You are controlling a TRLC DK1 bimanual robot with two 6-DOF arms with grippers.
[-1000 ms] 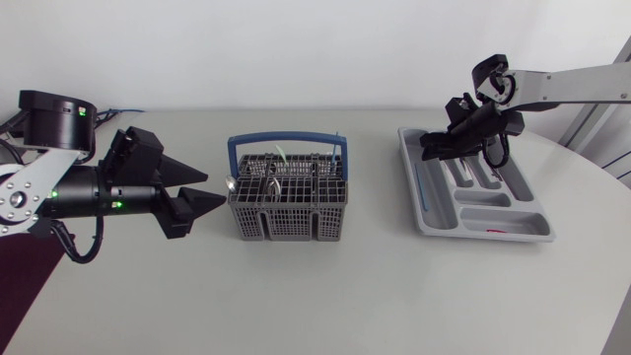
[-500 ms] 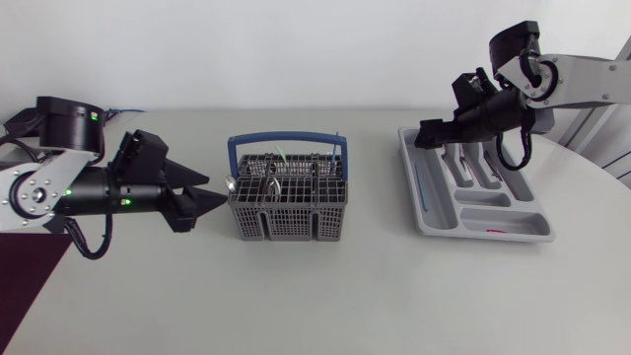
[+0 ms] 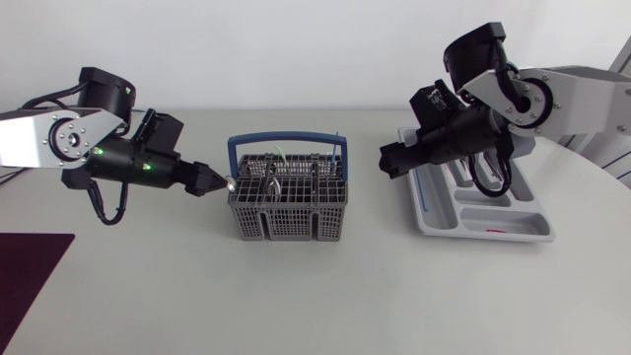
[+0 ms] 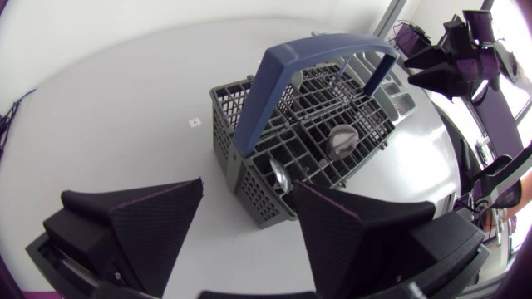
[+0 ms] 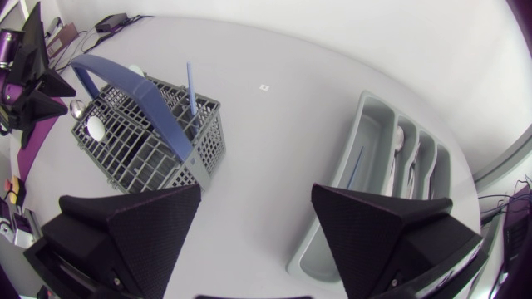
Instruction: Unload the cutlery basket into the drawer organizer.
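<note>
Grey cutlery basket (image 3: 286, 222) mid-tabletop (image 3: 315, 296), spoons (image 4: 342, 139) inside (blue handle up). Left gripper (image 3: 209, 181) open, just beside it. Right gripper (image 3: 388, 163) open, between basket and drawer organizer (image 3: 513, 219).

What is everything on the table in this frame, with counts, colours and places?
table: one, white, under everything.
cutlery basket: one, grey mesh with a blue handle, mid-table.
spoons: at least two, silver, bowls up in the basket.
blue utensil: one, thin, upright in the basket.
drawer organizer: one, grey, on the right arm's side of the basket.
silver cutlery: count unclear, in the organizer's narrow compartments.
blue piece: one, thin, in the organizer's long compartment.
left gripper: one, black, open, tips at the basket's near rim.
right gripper: one, black, open, above the gap between basket and organizer.
</note>
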